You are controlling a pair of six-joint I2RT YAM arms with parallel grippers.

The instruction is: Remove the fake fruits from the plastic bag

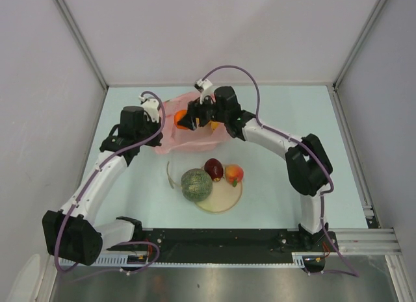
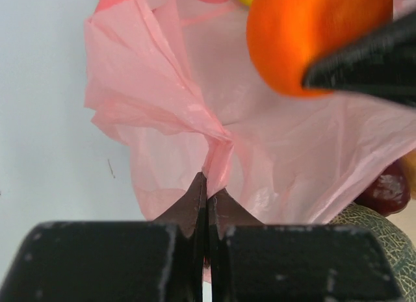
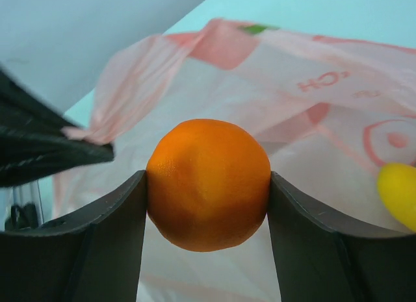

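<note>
The right claw (image 3: 207, 185) is gripping the orange (image 3: 208, 162) above the pink plastic bag (image 2: 162, 120), with the plate (image 1: 224, 198) lying toward the bases; the left claw (image 2: 207, 185) is pinching the bag's edge.

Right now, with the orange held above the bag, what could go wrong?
The round orange is clamped only at its sides by the right gripper and could drop into the plastic bag. The left gripper pinches a thin fold of film, which might tear or pull free.
</note>
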